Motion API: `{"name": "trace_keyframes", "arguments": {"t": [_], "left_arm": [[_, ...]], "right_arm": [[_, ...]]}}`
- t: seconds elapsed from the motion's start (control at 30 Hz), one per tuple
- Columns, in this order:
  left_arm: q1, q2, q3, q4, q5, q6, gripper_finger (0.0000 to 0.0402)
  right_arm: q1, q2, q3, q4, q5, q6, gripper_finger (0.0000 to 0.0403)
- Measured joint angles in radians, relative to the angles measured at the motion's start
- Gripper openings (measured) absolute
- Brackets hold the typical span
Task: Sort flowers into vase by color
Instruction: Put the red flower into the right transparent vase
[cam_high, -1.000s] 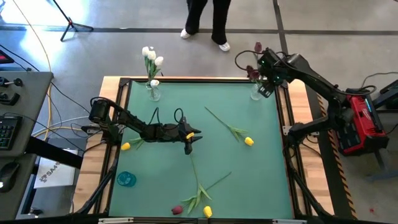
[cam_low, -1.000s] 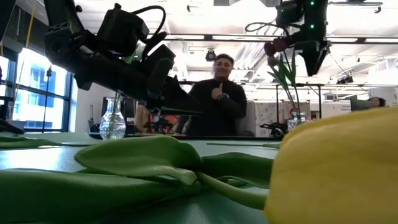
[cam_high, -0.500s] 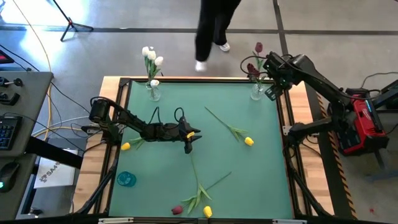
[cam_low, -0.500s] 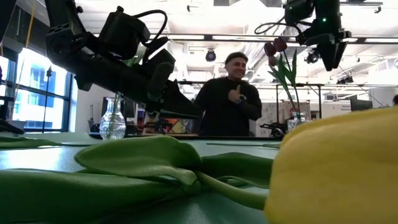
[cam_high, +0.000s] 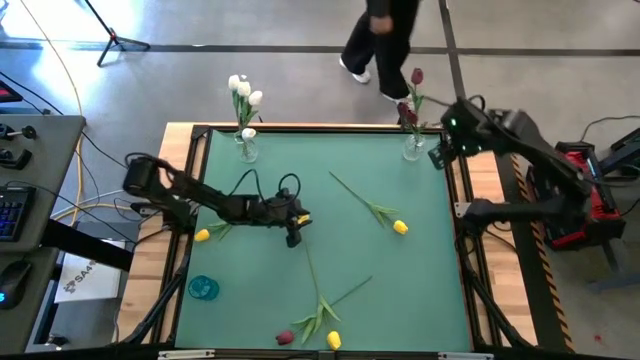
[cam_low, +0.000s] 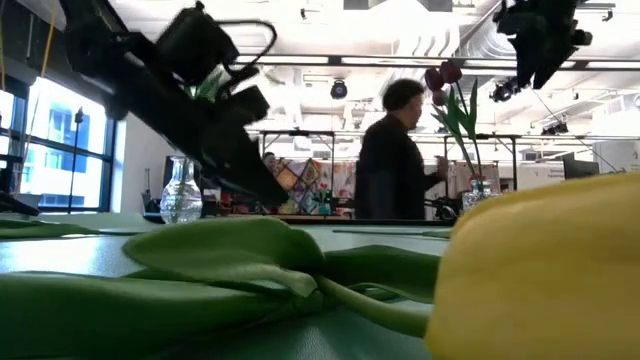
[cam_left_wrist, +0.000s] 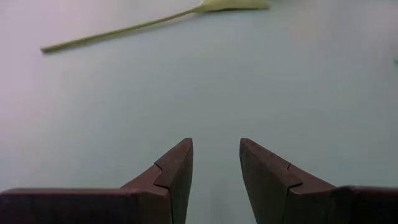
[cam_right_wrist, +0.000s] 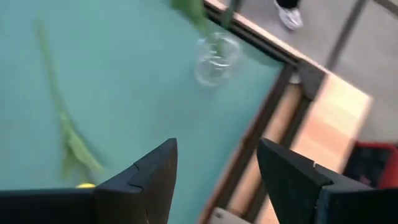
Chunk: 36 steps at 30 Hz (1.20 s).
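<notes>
The left gripper (cam_high: 292, 238) hangs over the middle of the tabletop (cam_high: 400, 290), jaws parted and empty. The right gripper (cam_high: 440, 155) hovers at the far right corner, jaws wide and empty, just beside the vase (cam_high: 413, 148) of dark red tulips (cam_high: 407, 112). White tulips (cam_high: 243, 92) stand in the far-left vase (cam_high: 247, 146) — yellow ones (cam_high: 400, 227) lie loose on the mat.

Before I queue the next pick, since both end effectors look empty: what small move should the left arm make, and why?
Probably ease the open left end effector down and toward the green stem lying just beyond it on the mat. It hovers empty, and yellow tulips remain unsorted. The right end effector, open too, sits by the red-flower vase.
</notes>
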<state>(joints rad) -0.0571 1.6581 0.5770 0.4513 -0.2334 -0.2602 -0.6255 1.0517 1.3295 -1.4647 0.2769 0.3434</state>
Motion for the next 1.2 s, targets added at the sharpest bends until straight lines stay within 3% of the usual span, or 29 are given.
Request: {"name": "trace_keyframes", "arguments": {"t": [0.3, 0.5, 0.63, 0.77, 0.9, 0.97, 1.07, 1.2], "left_arm": [[-0.081, -0.255, 0.000, -0.383, 0.007, -0.105, 0.0122], [-0.090, -0.288, -0.001, -0.551, -0.117, -0.238, 0.0122], [-0.089, -0.258, -0.010, -0.499, -0.078, -0.226, 0.0122], [-0.117, -0.199, -0.010, -0.358, -0.045, 0.002, 0.0122], [-0.158, -0.087, -0.009, -0.092, 0.148, 0.306, 0.0122], [-0.176, -0.026, 0.003, 0.013, 0.257, 0.382, 0.0122], [-0.203, 0.045, 0.042, 0.013, 0.363, 0.382, 0.0122], [-0.247, 0.109, 0.082, -0.010, 0.369, 0.344, 0.0122]], "right_arm": [[0.259, -0.200, -0.432, 0.316, -0.030, 0.177, 0.0209], [0.404, -0.221, -0.673, 0.740, -0.230, 0.185, 0.0209], [0.520, -0.209, -0.801, 1.003, -0.280, 0.199, 0.0209], [0.617, -0.181, -0.882, 1.164, -0.274, 0.194, 0.0209], [0.687, -0.149, -0.922, 1.251, -0.239, 0.173, 0.0209], [0.712, -0.132, -0.928, 1.260, -0.218, 0.181, 0.0208], [0.741, -0.112, -0.928, 1.273, -0.206, 0.202, 0.0208], [0.789, -0.074, -0.928, 1.364, -0.219, 0.206, 0.0209]]}}
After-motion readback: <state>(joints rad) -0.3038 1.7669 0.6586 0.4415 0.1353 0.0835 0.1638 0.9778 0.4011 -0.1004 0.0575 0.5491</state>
